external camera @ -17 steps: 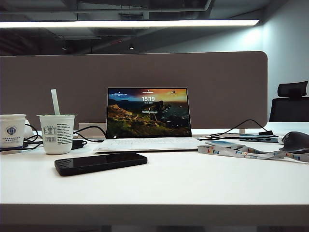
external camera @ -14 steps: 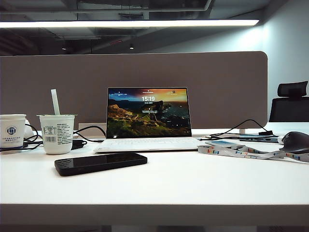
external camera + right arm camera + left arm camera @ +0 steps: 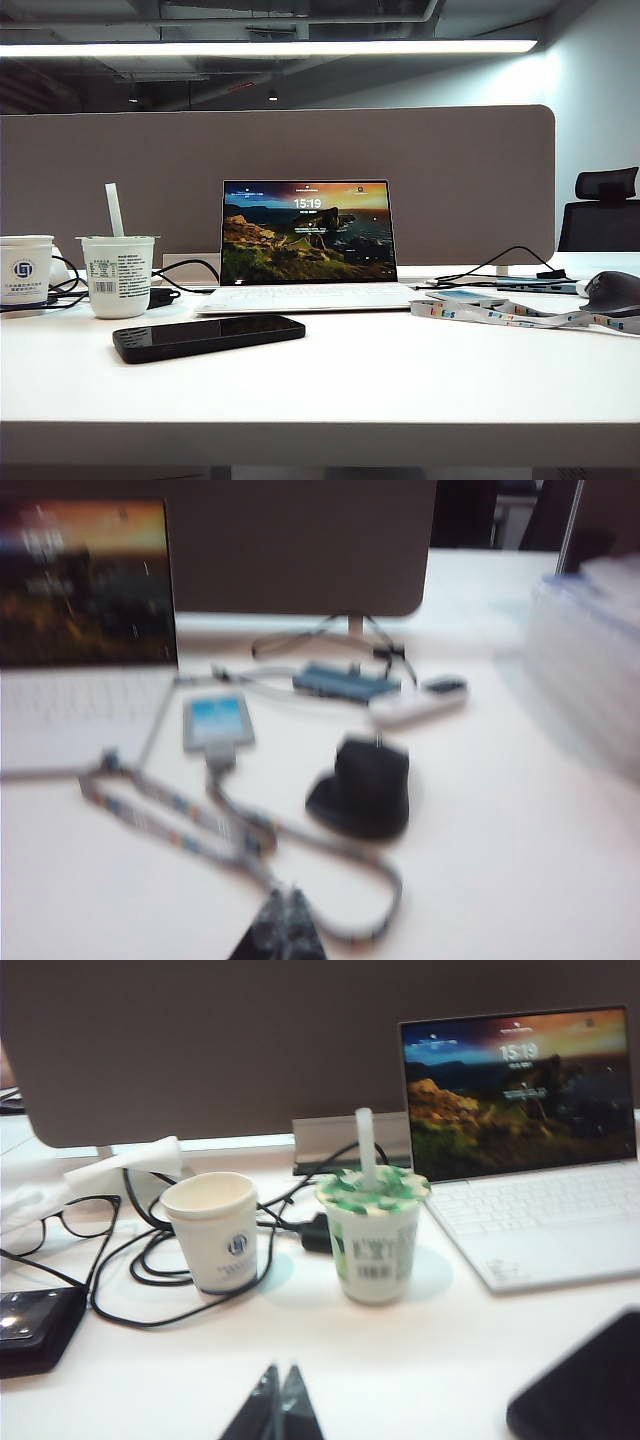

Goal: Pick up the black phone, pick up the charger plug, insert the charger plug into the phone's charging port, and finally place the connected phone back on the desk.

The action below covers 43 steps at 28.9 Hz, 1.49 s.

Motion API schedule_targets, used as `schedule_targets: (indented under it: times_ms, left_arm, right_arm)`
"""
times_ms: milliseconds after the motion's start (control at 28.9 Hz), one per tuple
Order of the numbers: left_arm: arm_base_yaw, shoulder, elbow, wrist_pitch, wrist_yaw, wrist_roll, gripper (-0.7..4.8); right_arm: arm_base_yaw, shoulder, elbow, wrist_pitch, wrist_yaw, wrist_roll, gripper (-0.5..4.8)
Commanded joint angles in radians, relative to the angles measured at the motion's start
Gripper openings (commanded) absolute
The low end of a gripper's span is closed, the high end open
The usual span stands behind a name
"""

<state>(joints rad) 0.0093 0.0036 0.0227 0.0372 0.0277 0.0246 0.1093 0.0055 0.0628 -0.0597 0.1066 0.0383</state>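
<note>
Progress: nothing of the task is done yet, as I judge it. The black phone lies flat on the desk, unlifted, and no cable is in its short edge.
Left to do: lift the phone, fetch the charger plug, join them, set the phone down again.
My left gripper: clenched, the two fingers pressed tip to tip, holding nothing. It hangs well above bare desk.
Phone from my left fingers: well off to the side and slightly nearer me; only its rounded corner shows in my left wrist view. The paper cup and the sealed cup with a straw stand beyond my tips.
Laptop: open, behind the phone.
My right gripper: also clenched and empty, tips together above the lanyard.
Plug from my right fingers: I cannot pick it out; the view is blurred. Thin black cables lie far beyond my tips, past the black mouse, near the partition.
</note>
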Motion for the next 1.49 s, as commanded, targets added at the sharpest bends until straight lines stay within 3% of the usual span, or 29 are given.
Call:
schedule_targets:
  times_ms: [35, 207, 449, 691, 829, 1002, 1106, 1279, 1486]
  left_arm:
    - [0.002, 0.003, 0.056, 0.016, -0.058, -0.052, -0.06]
    - [0.002, 0.061, 0.194, -0.008, -0.092, -0.051, -0.06]
    - [0.002, 0.323, 0.472, -0.011, -0.092, -0.050, -0.06]
    - [0.001, 0.597, 0.707, -0.023, -0.090, -0.024, -0.06]
    - [0.000, 0.715, 0.802, -0.025, -0.032, -0.025, -0.06]
    - [0.000, 0.835, 0.907, -0.051, 0.101, -0.025, -0.06]
    - [-0.003, 0.892, 0.966, -0.116, 0.176, -0.025, -0.06]
    - [-0.044, 0.990, 1.089, -0.281, 0.179, -0.016, -0.06]
    - [-0.119, 1.072, 1.149, -0.283, 0.240, 0.010, -0.06]
  right_arm:
    - [0.000, 0.007, 0.109, 0.049, 0.030, 0.011, -0.01]
    - [0.000, 0.105, 0.286, 0.040, 0.052, 0.010, -0.01]
    - [0.001, 0.395, 0.584, 0.037, 0.040, 0.011, -0.01]
    - [0.003, 0.652, 0.814, 0.032, -0.104, 0.012, -0.01]
    - [0.023, 0.752, 0.888, 0.024, -0.203, 0.014, -0.01]
    - [0.119, 0.830, 0.960, -0.071, -0.213, 0.014, -0.03]
    - [0.194, 0.860, 1.004, -0.189, -0.164, 0.020, -0.03]
    - [0.344, 0.885, 1.039, -0.372, -0.049, 0.022, -0.03]
    - [0.457, 0.903, 1.039, -0.499, -0.036, 0.056, -0.03]
